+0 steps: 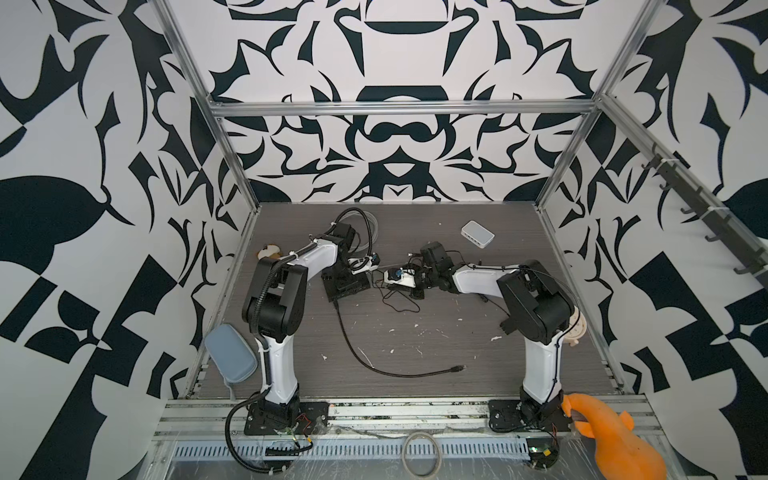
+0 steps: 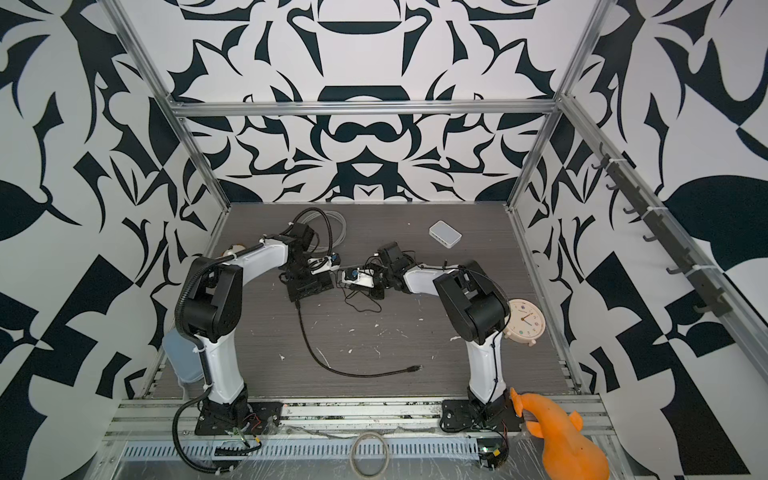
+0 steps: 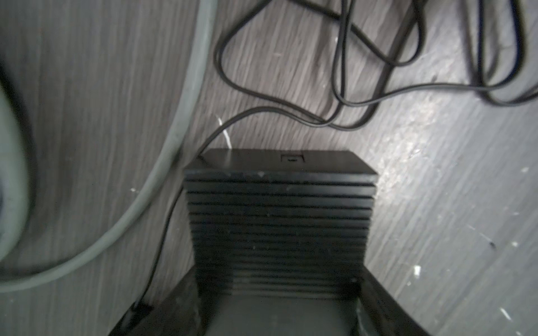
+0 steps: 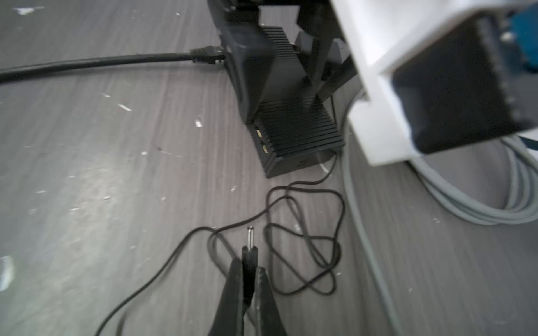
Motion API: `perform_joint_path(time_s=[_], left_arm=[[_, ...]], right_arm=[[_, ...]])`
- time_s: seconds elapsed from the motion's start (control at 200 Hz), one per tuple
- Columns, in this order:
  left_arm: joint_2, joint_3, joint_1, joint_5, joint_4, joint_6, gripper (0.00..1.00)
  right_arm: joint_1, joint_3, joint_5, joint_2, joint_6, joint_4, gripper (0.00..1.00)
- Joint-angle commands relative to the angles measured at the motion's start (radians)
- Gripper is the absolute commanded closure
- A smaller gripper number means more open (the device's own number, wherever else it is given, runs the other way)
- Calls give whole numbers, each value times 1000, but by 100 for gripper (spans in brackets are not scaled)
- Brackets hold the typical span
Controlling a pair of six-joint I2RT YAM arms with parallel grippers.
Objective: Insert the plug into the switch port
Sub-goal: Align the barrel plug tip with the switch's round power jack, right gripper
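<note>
The plug (image 4: 249,253) is pinched tight by the right gripper (image 4: 249,269). At 9 o'clock from it in a top view, the switch (image 1: 347,284) is held by the left gripper (image 3: 279,280), jaws wide. If the small port (image 3: 292,158) is missed, the plug could be bent.

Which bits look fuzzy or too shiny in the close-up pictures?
In the right wrist view the plug is sharp, but the white arm part is fuzzy; in the left wrist view the grey cable is blurry and light glares on the table beside the black switch.
</note>
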Motion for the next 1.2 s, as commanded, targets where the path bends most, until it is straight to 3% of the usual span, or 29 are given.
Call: perform_joint_path(time_s=[0.0, 0.305, 0.595, 0.74, 1.075, 1.195], left_arm=[[85, -8, 33, -70, 41, 84, 54], [121, 99, 79, -64, 5, 122, 55], [12, 19, 44, 112, -30, 230, 55], [-5, -4, 40, 124, -27, 271, 55], [-34, 0, 41, 241, -50, 352, 53], [-33, 43, 43, 287, -142, 378, 52]], right_arm=[[-6, 71, 34, 19, -26, 14, 100], [-33, 135, 19, 62, -34, 19, 100], [-44, 184, -121, 79, -46, -19, 100], [-43, 240, -182, 102, -90, -111, 100], [-42, 248, -203, 108, -133, -156, 100], [-41, 274, -211, 109, -150, -220, 100]])
